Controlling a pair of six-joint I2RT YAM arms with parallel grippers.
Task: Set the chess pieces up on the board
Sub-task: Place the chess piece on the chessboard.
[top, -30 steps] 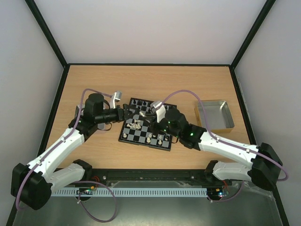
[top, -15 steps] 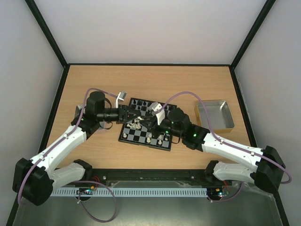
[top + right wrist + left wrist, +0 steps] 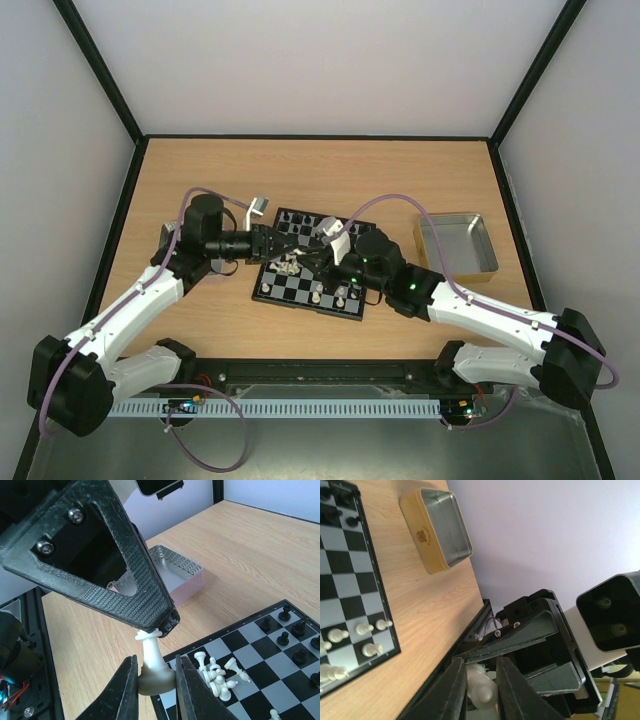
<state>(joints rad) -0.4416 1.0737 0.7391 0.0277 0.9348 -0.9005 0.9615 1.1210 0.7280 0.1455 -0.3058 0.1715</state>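
Note:
Over the left part of the board [image 3: 300, 290] the two grippers meet tip to tip. My right gripper [image 3: 155, 657] is shut on the round base of a cream-white chess piece [image 3: 156, 677]. My left gripper [image 3: 480, 659] is shut on the top of that same piece [image 3: 482, 690], and its ribbed fingers [image 3: 125, 565] come down from above in the right wrist view. A heap of toppled white pieces [image 3: 220, 677] lies on the board [image 3: 260, 650]. Black pieces [image 3: 295, 630] stand along its far rows. Several white pieces [image 3: 360, 630] stand near the board's [image 3: 350, 580] front edge.
A shiny metal tin with a yellow wall [image 3: 457, 245] sits on the wooden table right of the board, also in the left wrist view as the tin [image 3: 437, 530]. Black frame rails border the table.
My left gripper has gone from open to shut on the top of the white piece that the right gripper holds. Both arms shifted slightly to the right.

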